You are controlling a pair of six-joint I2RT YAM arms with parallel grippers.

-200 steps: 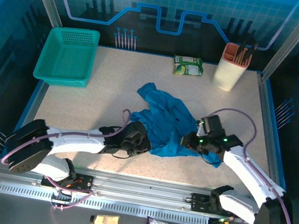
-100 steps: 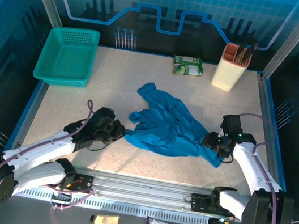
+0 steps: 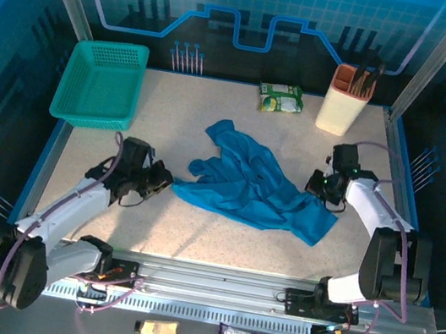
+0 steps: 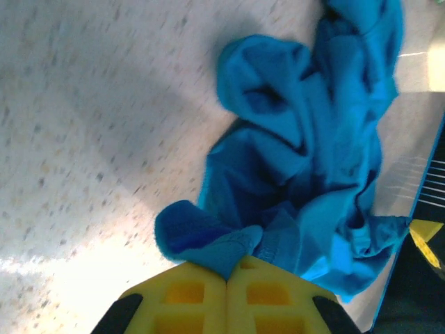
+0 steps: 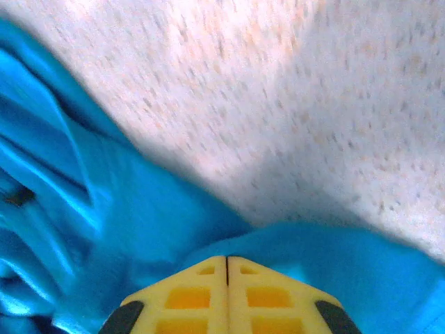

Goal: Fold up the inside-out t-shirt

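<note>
Item under inspection: blue t-shirt (image 3: 253,191), lying crumpled at the centre of the speckled bench (image 3: 213,122); it is drawn out in a band from 9 o'clock to 3 o'clock, with a loose lobe of cloth reaching toward 12 o'clock and a flat corner hanging toward 5 o'clock.

Left end effector (image 3: 162,181): at the 9 o'clock tip of the garment; in the left wrist view the yellow fingers (image 4: 188,296) of the left end effector (image 4: 227,268) are pressed together with no gap; a rolled fold of the t-shirt (image 4: 313,160) is pinched at their tips, and the rest of the cloth trails away in deep wrinkles.

Right end effector (image 3: 315,188): at the 3 o'clock edge of the garment; in the right wrist view its fingers (image 5: 264,296) are likewise closed flush at the right end effector (image 5: 227,261); the t-shirt (image 5: 104,202) lies beyond the bare tips, so no cloth is held.

Surroundings: teal mesh basket (image 3: 100,82) at 10 o'clock, well apart from the garment; green snack packet (image 3: 281,98) at 12 o'clock by the far edge; cream utensil holder (image 3: 343,97) at 1 o'clock, upright, with dark handles standing in it.
</note>
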